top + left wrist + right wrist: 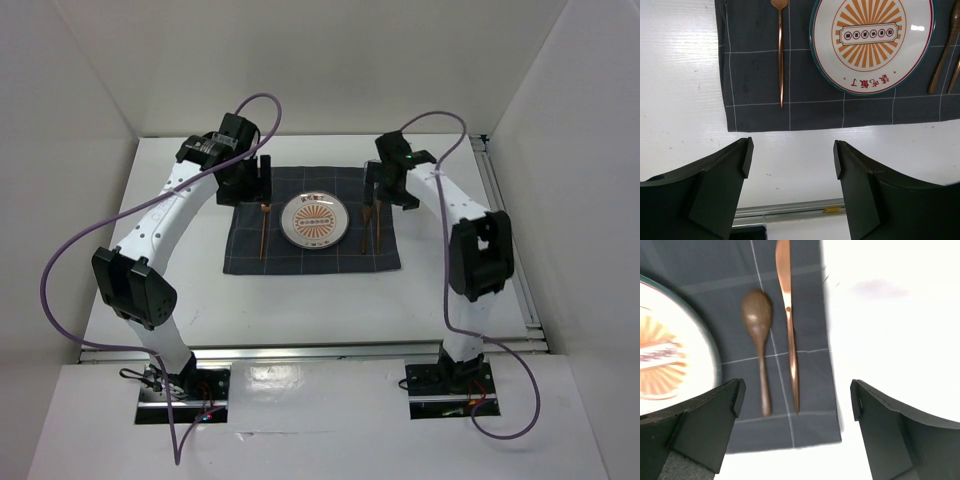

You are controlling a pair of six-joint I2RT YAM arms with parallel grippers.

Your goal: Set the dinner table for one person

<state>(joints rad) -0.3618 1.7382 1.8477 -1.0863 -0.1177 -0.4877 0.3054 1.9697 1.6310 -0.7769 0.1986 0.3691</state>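
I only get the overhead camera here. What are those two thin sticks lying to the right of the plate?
Observer: The right wrist view shows a dark spoon and a copper knife side by side on the checked cloth, the spoon nearer the plate.
Operator: Is the claw above them holding anything?
Observer: No, the right claw is wide open with nothing between its fingers.
Operator: What's printed on the plate?
Observer: The left wrist view shows the plate with an orange sunburst, red characters below it and a green rim.
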